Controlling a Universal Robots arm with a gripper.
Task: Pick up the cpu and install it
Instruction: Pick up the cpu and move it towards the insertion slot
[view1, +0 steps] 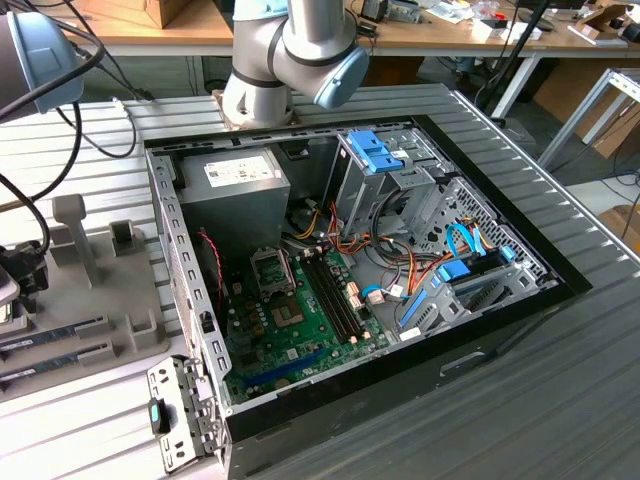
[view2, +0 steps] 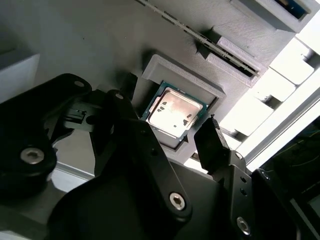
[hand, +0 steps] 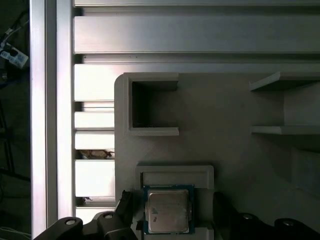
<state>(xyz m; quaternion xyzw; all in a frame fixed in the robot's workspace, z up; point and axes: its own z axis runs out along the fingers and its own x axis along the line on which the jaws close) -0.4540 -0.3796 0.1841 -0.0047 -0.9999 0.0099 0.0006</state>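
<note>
Across the slatted metal bench (view1: 560, 380) lies an open computer case (view1: 170, 230). Inside it is the green motherboard (view1: 300, 340), with the silver metal socket frame (view1: 272, 268) close to the grey power supply box (view1: 235, 190). Beside the case, at the exterior view's left, stands a grey holder block (view1: 110, 310) with several pockets and slots.

In the second wrist view the hand (view2: 169, 114) hangs over this block. Its two black fingers (view2: 212, 142) are apart, one on each side of the chip, and I cannot see that either of them presses on it. The cpu (hand: 168, 210) lies flat in a shallow pocket (hand: 174, 176) of the block, with the silver-grey metal top upward and the green board edge showing around it. It is well apart from the socket in the case.

To my judgement the chip is very light and stiff, so little force is needed. The smooth metal top gives nothing to hold on. The better place is two opposite edges of the green board, where the fingers stand now. It is probably also delicate: a hard squeeze or a tilted lift against the pocket rim could harm it or let it slip.
</note>
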